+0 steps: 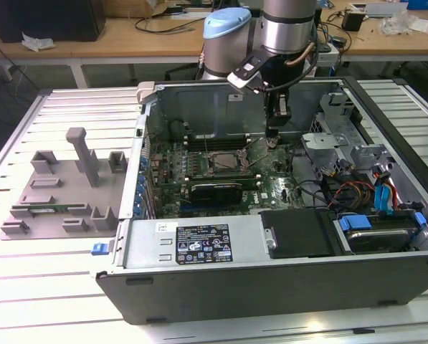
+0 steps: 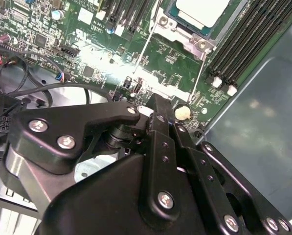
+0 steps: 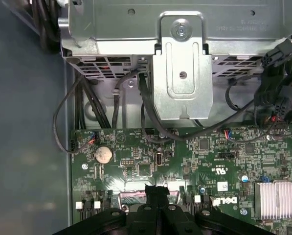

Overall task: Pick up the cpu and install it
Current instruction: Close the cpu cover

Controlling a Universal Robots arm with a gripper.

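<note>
cpu (image 2: pixel 202 9) sits in the socket (image 2: pixel 187 36) on the motherboard (image 3: pixel 185 161) - pale silver top inside the metal frame, partly cut off in the second wrist view. Thin wire levers (image 2: pixel 142 54) run along the socket's sides, and rows of memory slots (image 2: pixel 243 44) flank it. Gripper (image 2: pixel 158 100) is not on the cpu: its black fingers are closed tip to tip with nothing between them, and it holds nothing. The tips are over the green board beside the socket, close to the coin battery (image 2: pixel 182 112); cannot tell whether they touch the board. In the first wrist view the closed fingertips (image 3: pixel 157 190) point at the board edge, with the battery off to one side, a finned heat sink (image 3: pixel 275 198) to the other, and a folded metal bracket (image 3: pixel 182 73) with black cables (image 3: pixel 67 122) beyond the board. In the exterior view the arm reaches down into the open computer case (image 1: pixel 199 247), gripper just to the exterior view's right of the socket - near the back wall. A grey fixture (image 1: pixel 63 186) with blocks and posts lies outside the case on the exterior view's left, on the slatted table (image 1: pixel 56 301).
</note>
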